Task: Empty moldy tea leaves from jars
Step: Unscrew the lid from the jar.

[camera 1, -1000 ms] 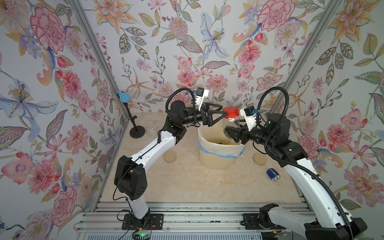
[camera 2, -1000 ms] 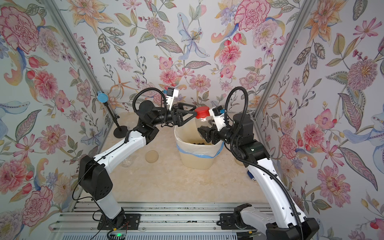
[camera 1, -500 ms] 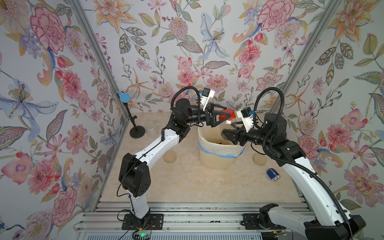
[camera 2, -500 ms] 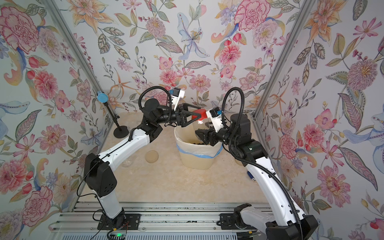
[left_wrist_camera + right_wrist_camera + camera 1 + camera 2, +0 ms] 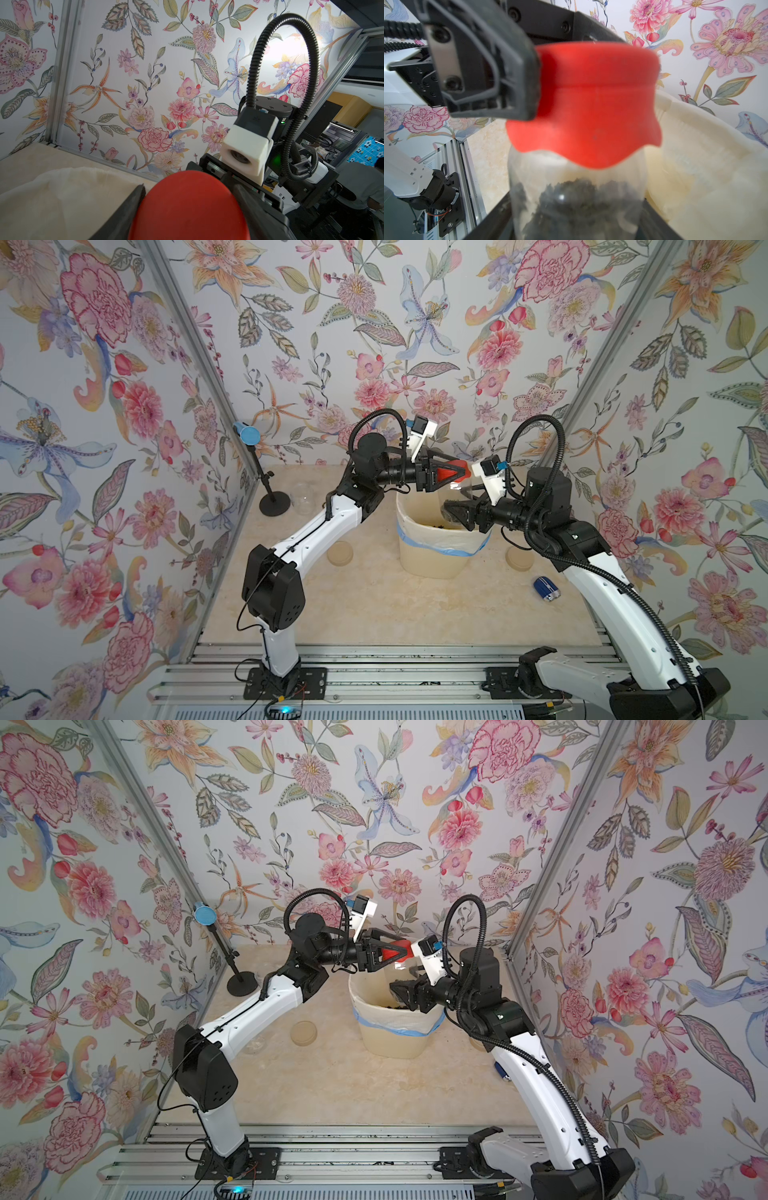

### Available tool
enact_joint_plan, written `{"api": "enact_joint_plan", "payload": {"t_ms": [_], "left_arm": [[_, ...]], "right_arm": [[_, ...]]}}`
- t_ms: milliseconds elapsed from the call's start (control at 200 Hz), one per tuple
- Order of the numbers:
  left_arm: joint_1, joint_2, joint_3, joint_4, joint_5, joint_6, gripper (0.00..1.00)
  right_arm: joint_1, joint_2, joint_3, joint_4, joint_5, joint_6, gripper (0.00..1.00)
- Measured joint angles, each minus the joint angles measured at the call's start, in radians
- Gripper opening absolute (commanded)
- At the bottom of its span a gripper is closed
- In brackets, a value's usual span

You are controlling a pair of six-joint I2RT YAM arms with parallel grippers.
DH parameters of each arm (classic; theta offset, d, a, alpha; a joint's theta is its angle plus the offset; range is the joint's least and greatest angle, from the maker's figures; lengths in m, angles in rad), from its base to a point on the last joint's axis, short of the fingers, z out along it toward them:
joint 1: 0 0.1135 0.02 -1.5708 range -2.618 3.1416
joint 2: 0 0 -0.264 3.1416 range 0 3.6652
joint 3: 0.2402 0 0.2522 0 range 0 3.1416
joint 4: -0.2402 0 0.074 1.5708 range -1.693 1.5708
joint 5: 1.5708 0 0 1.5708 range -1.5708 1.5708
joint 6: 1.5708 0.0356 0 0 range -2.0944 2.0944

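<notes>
A narrow clear jar (image 5: 529,176) with a red cap (image 5: 451,473) (image 5: 395,953) hangs upright over the cream bin (image 5: 432,560). My right gripper (image 5: 451,510) (image 5: 575,224) is shut on the jar's lower body. Dark tea leaves (image 5: 577,199) fill its lower half. From the opposite side my left gripper (image 5: 457,472) (image 5: 188,187) is closing on the red cap (image 5: 189,207), one finger on each side. Some tea leaves (image 5: 436,526) lie inside the bin. An empty clear jar (image 5: 302,497) stands at the back left.
Two beige lids lie on the table, one (image 5: 340,552) left of the bin and one (image 5: 520,559) right of it. A small blue object (image 5: 546,588) lies near the right arm. A black stand (image 5: 272,499) with a blue disc occupies the back left corner.
My left gripper reached in from the left with its jaws open and is closing on the red cap. The right gripper and jar shifted slightly left.
</notes>
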Motion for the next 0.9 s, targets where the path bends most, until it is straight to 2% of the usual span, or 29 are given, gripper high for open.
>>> {"api": "enact_joint_plan", "payload": {"t_ms": [390, 595, 901], "left_arm": [[0.000, 0.002, 0.005, -0.023, 0.005, 0.014, 0.54], [-0.003, 0.005, 0.041, -0.109, -0.048, 0.048, 0.49], [-0.028, 0.000, 0.056, -0.216, -0.216, 0.067, 0.47]], "right_arm": [[0.010, 0.000, 0.007, -0.022, 0.038, -0.005, 0.54], [0.036, 0.000, 0.023, -0.037, 0.143, -0.029, 0.53], [0.092, 0.005, 0.028, -0.045, 0.359, -0.074, 0.52]]}}
